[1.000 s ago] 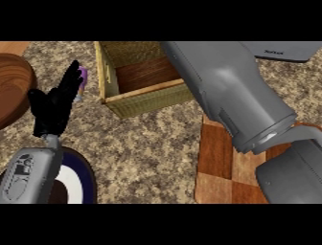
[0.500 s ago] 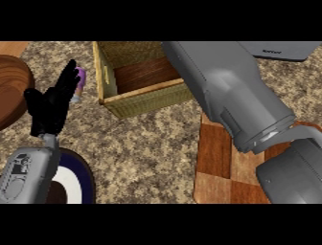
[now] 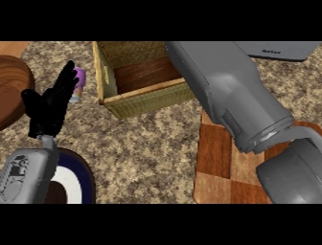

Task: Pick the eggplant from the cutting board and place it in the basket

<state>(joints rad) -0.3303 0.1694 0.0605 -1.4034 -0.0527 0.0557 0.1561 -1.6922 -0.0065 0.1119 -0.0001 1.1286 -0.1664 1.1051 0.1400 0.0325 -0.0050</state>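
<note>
The woven basket (image 3: 146, 99) stands at the upper middle of the counter, and its brown inside shows nothing in the part I can see. My right forearm (image 3: 227, 100) stretches from the lower right up across the basket's right side and hides that part; its hand is out of view. The checkered cutting board (image 3: 217, 162) lies at the lower right, partly under that arm. No eggplant shows on its visible part. My left hand (image 3: 49, 107) rests open at the left, fingers up. A small purple thing (image 3: 79, 79) peeks out behind its fingertips; I cannot tell what it is.
A round wooden board (image 3: 0, 93) lies at the left edge. A dark-rimmed white plate (image 3: 77, 179) sits at the lower left, partly under my left forearm. A grey object (image 3: 284, 49) shows at the top right. Speckled counter lies between the plate and the cutting board.
My right forearm has barely shifted over the basket. The left hand stays where it was.
</note>
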